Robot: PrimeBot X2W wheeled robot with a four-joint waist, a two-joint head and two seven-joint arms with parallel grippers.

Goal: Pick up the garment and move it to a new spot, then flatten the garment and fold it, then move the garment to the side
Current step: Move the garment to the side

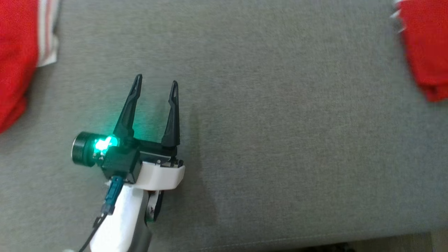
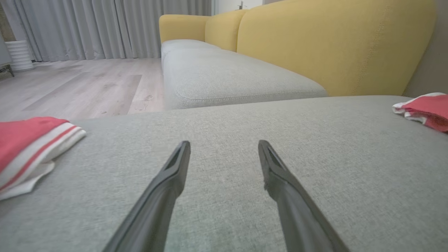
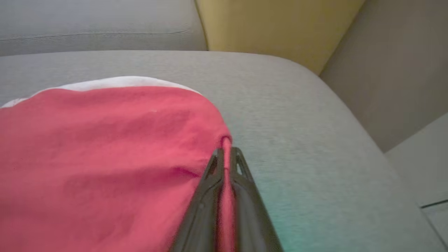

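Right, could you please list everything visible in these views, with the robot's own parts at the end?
striped garment: one, red with white stripes, at the seat cushion's left edge.
red garment: one, red with a white edge, on the cushion's right side, pinched at its edge.
seat cushion: one, grey, under both garments.
further cushions: two, grey, beyond it.
sofa back: one, yellow, behind the cushions.
curtains: grey, far side.
floor: pale wood.
left pincer: one, dark, open over bare cushion.
right pincer: one, dark, shut on the red garment.
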